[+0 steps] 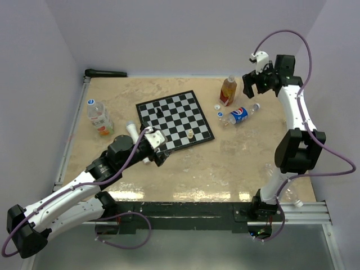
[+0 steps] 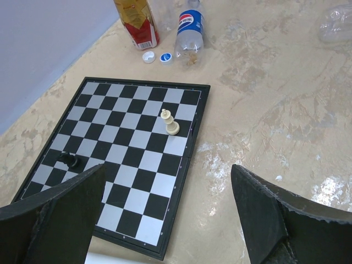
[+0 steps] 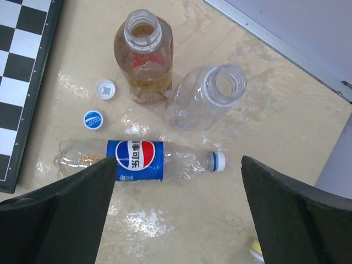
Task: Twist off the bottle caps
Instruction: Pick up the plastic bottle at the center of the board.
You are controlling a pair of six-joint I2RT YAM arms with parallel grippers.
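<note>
The right gripper hangs wide and empty above the bottles. Directly beneath its fingers lies a clear plastic Pepsi bottle with a blue label, with a white ribbed cap screwed on its neck. Ahead of the gripper, an amber tea bottle and a clear empty bottle stand open-necked. A loose white cap and a loose blue cap lie to their left. The left gripper, also wide and empty, hovers over a black-and-white chessboard. Well off to its left, a blue-capped bottle looks unopened. The task seems roughly half done.

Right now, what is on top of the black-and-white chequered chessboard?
One cream chess piece and one black chess piece sit on the chessboard. The left gripper covers its near corner, so anything there is hidden.
</note>
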